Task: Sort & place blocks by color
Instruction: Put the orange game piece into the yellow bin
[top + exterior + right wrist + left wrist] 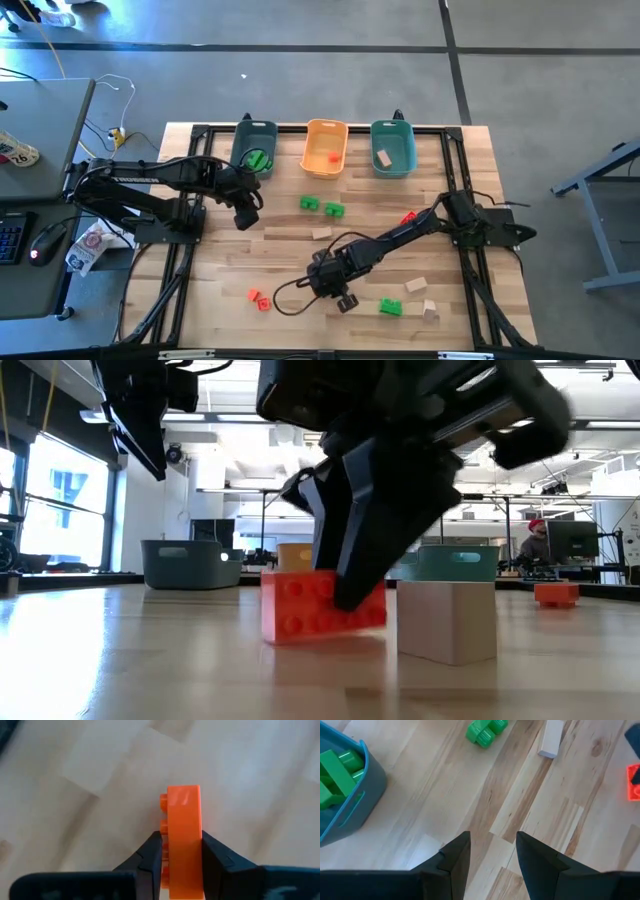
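My right gripper (pixel 182 855) is shut on a red-orange block (pixel 184 830), low over the table's near middle (pixel 343 296); in the high view the gripper hides the block. A tan block (pixel 447 620) rests on the table beside the block. My left gripper (pixel 492 850) hangs open and holds nothing, above bare wood next to the left teal bin (pixel 253 148), which holds green blocks (pixel 335 770). More green blocks (pixel 320 207), tan blocks (pixel 416 287) and red-orange blocks (pixel 257 298) lie scattered on the table. My right gripper pinches the red-orange block between its two fingers, one on the studded face (pixel 163 845) and one on the opposite flat face (pixel 200 845). The fingers (pixel 365 550) slant down from above. The block stands on edge, slightly tilted; whether its lower edge (pixel 320 638) touches the table I cannot tell.
Three bins stand in a row at the far edge: the left teal one, an orange one (pixel 325 147) holding a red-orange block, and a right teal one (pixel 393 147) holding a tan block. A green block (pixel 390 307) and a tan block (pixel 430 310) lie near the front right.
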`<action>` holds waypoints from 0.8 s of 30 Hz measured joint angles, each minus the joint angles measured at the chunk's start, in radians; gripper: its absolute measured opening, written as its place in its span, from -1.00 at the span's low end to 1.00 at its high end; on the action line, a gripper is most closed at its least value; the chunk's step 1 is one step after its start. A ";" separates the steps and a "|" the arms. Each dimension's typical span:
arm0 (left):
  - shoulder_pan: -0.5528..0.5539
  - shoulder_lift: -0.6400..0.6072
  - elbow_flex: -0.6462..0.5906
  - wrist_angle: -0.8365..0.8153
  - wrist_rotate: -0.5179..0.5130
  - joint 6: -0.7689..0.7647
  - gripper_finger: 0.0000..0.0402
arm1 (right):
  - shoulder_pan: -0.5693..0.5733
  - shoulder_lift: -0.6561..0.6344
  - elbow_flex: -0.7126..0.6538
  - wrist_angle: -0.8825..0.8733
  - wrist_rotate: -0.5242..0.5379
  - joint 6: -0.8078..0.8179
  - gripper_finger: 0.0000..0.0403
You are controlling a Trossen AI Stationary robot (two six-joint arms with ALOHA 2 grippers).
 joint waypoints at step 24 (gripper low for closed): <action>0.000 0.000 -0.001 0.002 -0.113 0.051 -0.28 | -0.186 -0.224 0.000 -0.333 0.600 0.185 -0.64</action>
